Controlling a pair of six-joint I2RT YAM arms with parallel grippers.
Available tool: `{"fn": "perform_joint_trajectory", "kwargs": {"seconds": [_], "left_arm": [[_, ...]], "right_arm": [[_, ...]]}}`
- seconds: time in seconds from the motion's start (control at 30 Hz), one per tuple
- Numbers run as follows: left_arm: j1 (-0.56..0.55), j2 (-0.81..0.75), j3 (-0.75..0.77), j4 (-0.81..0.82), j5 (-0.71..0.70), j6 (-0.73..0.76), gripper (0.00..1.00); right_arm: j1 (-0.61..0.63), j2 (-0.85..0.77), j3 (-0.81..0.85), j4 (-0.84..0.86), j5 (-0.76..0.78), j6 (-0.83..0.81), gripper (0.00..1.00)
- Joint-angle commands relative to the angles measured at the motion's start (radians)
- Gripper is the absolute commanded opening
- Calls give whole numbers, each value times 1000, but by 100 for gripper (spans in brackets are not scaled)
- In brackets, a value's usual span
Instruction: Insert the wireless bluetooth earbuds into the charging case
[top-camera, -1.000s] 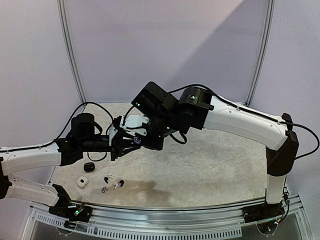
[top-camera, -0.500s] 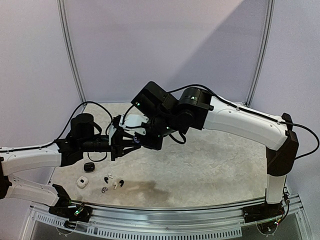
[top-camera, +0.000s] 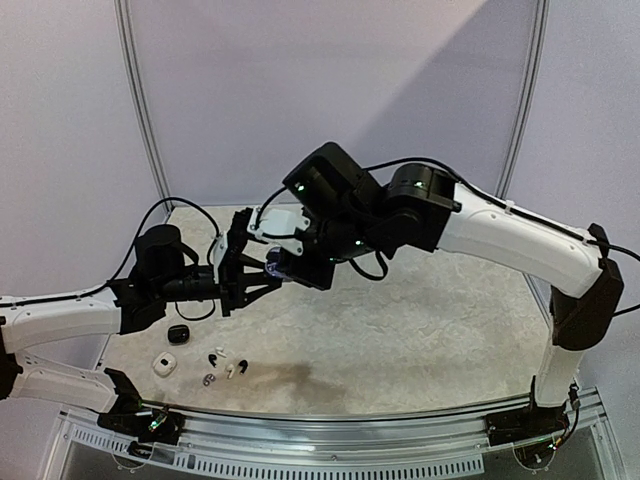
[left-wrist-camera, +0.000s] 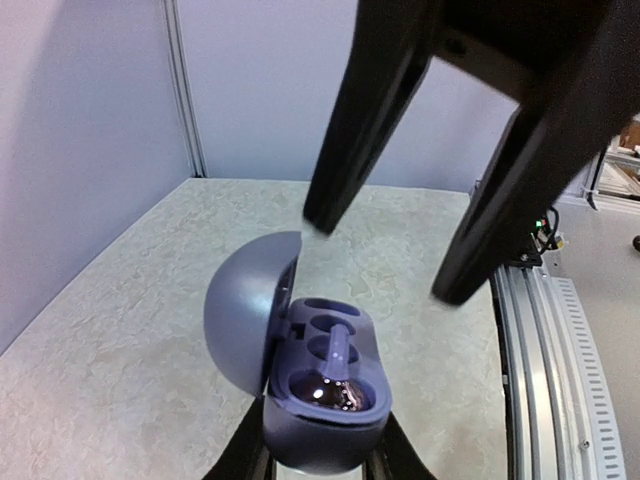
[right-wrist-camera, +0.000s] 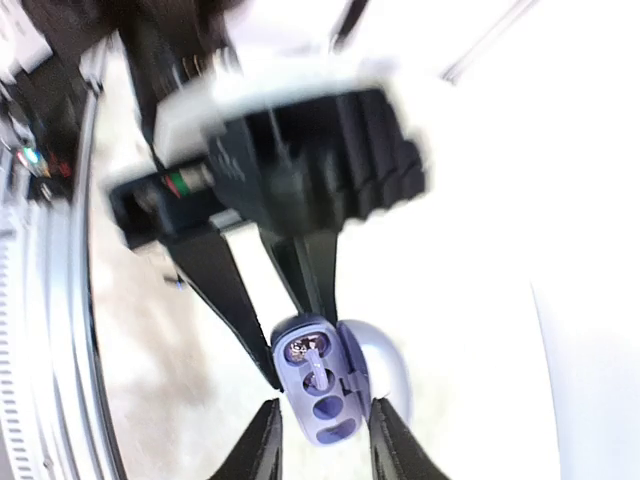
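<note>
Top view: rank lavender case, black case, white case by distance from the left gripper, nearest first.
1. lavender case: held open in the left gripper, above the table.
2. black case: on the table, under the left arm.
3. white case: closer to the near edge.

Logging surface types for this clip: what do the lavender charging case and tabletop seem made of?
The charging case: probably moulded plastic, satin finish, going by soft highlights on its smooth lid. The table: matte, beige-veined; stone or printed laminate, cannot tell which.
</note>
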Motion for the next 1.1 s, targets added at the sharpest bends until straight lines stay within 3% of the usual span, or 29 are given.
{"fn": "perform_joint_trajectory", "kwargs": {"seconds": [0.0,0.13,0.3,0.47,0.57,0.7,0.8,0.93,1.07], "left_arm": [[-7,-9,4,27,-53,-42,0],[-5,-12,8,23,-140,-88,0],[14,-21,13,6,-240,-137,0],[62,-11,70,-64,-290,-178,0],[96,-19,98,-110,-303,-225,0],[201,-41,112,-149,-266,-304,0],[278,-89,95,-170,-252,-312,0],[378,-189,37,-192,-257,-318,0],[393,-299,-26,-236,-312,-258,0]], "right_arm": [[-5,-136,-63,175,-105,25,33],[-5,-196,-122,272,-145,55,41],[-41,-247,-237,340,-183,112,59],[-85,-280,-378,444,-223,165,68],[-106,-265,-408,473,-231,177,70],[-110,-180,-383,464,-221,193,87],[-108,-85,-351,483,-240,225,88],[-73,75,-255,501,-247,266,77],[-11,280,-100,490,-226,259,70]]}}
